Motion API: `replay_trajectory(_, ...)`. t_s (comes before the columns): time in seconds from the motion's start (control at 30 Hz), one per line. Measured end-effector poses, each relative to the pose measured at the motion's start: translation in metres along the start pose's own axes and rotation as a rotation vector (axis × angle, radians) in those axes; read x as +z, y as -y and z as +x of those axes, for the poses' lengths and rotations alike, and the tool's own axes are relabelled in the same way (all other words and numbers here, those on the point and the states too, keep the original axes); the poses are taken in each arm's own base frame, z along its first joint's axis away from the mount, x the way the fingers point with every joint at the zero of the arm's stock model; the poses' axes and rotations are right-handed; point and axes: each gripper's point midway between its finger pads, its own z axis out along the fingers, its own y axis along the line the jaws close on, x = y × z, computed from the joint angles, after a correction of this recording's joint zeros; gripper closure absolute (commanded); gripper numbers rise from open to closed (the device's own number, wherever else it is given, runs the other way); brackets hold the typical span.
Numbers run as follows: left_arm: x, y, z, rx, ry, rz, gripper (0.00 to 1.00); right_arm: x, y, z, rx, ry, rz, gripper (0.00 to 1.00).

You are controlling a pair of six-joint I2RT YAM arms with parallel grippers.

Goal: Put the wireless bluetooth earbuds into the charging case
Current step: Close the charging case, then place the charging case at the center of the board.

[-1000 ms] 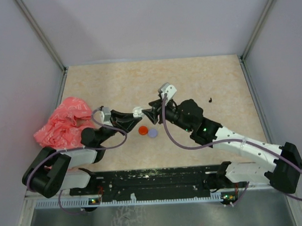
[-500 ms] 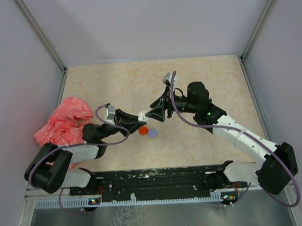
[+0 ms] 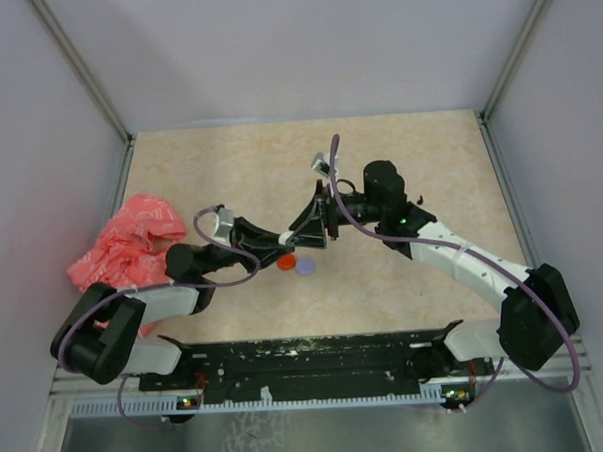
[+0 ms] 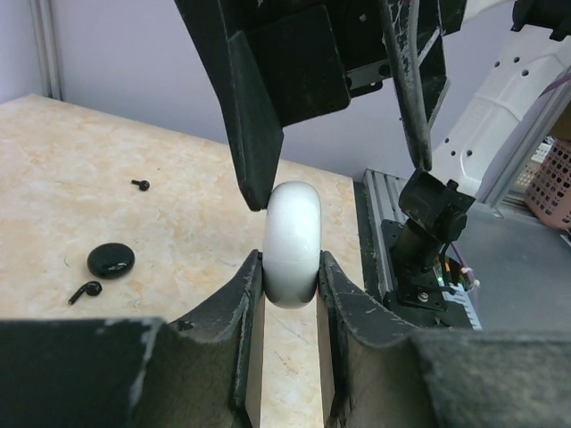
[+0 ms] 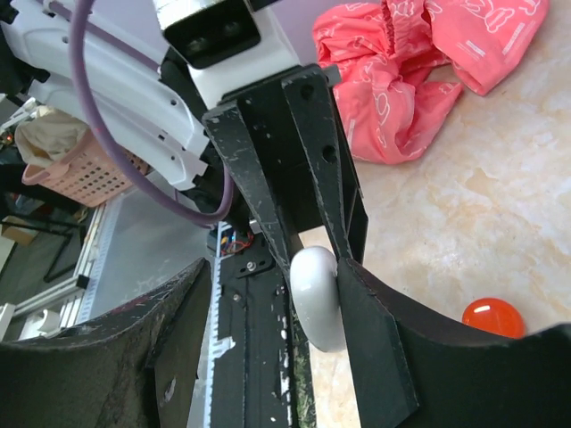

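Mid-table, the left gripper is clamped on the smooth white rounded charging case, held edge-up above the beige marbled tabletop. The right gripper meets it from the right, jaws spread wide to either side of the case. In the left wrist view one black finger touches the shell's upper edge; the other hangs clear. A tiny black stemmed earbud lies loose on the table, just beside a black round disc, with a small black bit farther off. Just near of the grippers sit a red disc and a lilac disc, side by side. A crumpled pink plastic bag sits at the left edge.
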Motion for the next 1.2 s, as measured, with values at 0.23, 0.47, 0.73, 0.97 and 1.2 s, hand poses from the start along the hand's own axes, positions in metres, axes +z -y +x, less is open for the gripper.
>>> replay_trajectory(0.23, 0.0, -0.011, 0.009, -0.056, -0.004, -0.046, 0.99, -0.011, -0.005, -0.013, -0.032, 0.035, -0.008, 0.43)
replay_trajectory(0.47, 0.001, -0.029, 0.008, -0.072, 0.011, -0.137, 0.97, -0.038, 0.041, -0.024, -0.091, 0.093, 0.314, 0.42)
replay_trajectory(0.73, 0.008, -0.082, 0.024, -0.19, -0.086, -0.358, 0.91, -0.076, 0.109, 0.006, -0.066, 0.043, 0.712, 0.35)
replay_trajectory(0.97, 0.005, -0.13, 0.073, -0.338, -0.256, -0.521, 0.88, -0.103, 0.131, 0.038, -0.061, 0.02, 0.872, 0.32)
replay_trajectory(1.2, 0.003, -0.158, 0.125, -0.491, -0.42, -0.591, 0.81, -0.12, 0.145, 0.042, -0.069, 0.021, 0.99, 0.32)
